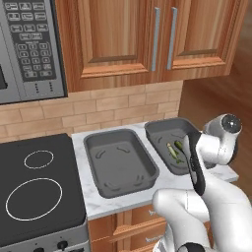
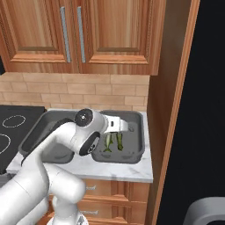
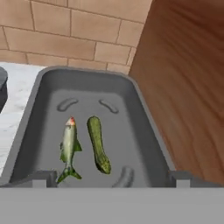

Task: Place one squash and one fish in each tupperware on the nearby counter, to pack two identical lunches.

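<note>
Two dark grey tupperware trays stand side by side on the white counter. The left tupperware (image 1: 118, 165) holds nothing. In the right tupperware (image 3: 48, 87) a greenish-yellow fish (image 3: 68, 148) lies on the left and a dark green squash (image 3: 98, 148) beside it on the right, apart and roughly parallel. The same pair, fish (image 2: 108, 143) and squash (image 2: 118, 141), lies under my hand. My gripper (image 3: 113, 180) hangs over the near end of this tray, open, its fingertips (image 3: 43, 178) wide apart with nothing between them. The other squash and the pale fish are out of view.
A black stovetop (image 1: 34, 187) adjoins the counter (image 1: 162, 186) on the left, under a microwave (image 1: 29, 44). Wooden wall cabinets (image 1: 147, 39) hang above the brick backsplash. A tall wooden panel (image 2: 171, 110) closes the counter right beside the right tray.
</note>
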Robot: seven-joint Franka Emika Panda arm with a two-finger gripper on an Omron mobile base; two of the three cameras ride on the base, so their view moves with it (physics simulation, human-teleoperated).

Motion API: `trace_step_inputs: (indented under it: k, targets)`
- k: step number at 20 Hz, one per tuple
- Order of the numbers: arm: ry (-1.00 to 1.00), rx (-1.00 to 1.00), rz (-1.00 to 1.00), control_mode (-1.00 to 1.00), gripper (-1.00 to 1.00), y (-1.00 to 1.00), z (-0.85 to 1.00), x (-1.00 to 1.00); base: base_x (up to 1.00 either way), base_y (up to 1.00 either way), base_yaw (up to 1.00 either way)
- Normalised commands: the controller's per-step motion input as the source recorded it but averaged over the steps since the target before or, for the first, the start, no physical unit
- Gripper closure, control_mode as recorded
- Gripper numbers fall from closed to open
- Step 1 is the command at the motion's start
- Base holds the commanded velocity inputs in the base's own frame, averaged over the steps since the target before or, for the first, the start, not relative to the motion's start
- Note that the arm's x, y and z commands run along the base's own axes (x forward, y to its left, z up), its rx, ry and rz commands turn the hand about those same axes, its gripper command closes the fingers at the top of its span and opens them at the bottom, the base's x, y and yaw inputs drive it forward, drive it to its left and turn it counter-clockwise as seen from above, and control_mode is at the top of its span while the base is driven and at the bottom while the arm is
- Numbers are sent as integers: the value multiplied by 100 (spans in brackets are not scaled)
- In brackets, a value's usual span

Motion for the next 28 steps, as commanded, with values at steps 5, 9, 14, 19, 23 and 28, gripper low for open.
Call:
trace_step_inputs:
  k: [5, 9, 14, 19, 23, 28]
  targets:
    - [18, 48, -3, -100, -100, 26, 100, -90, 0, 0, 0]
    - [14, 29, 1, -100, -100, 69, 94, -87, 0, 0, 0]
    - [3, 1, 9, -100, -100, 42, 34, -70, 0, 0, 0]
    - [0, -15, 7, -100, -100, 23, -33, -39, 0, 0, 0]
    - [-1, -18, 0, -100, -100, 0, -47, -23, 0, 0, 0]
    - [-2, -4, 0, 100, -100, 0, -2, -19, -45, 0, 0]
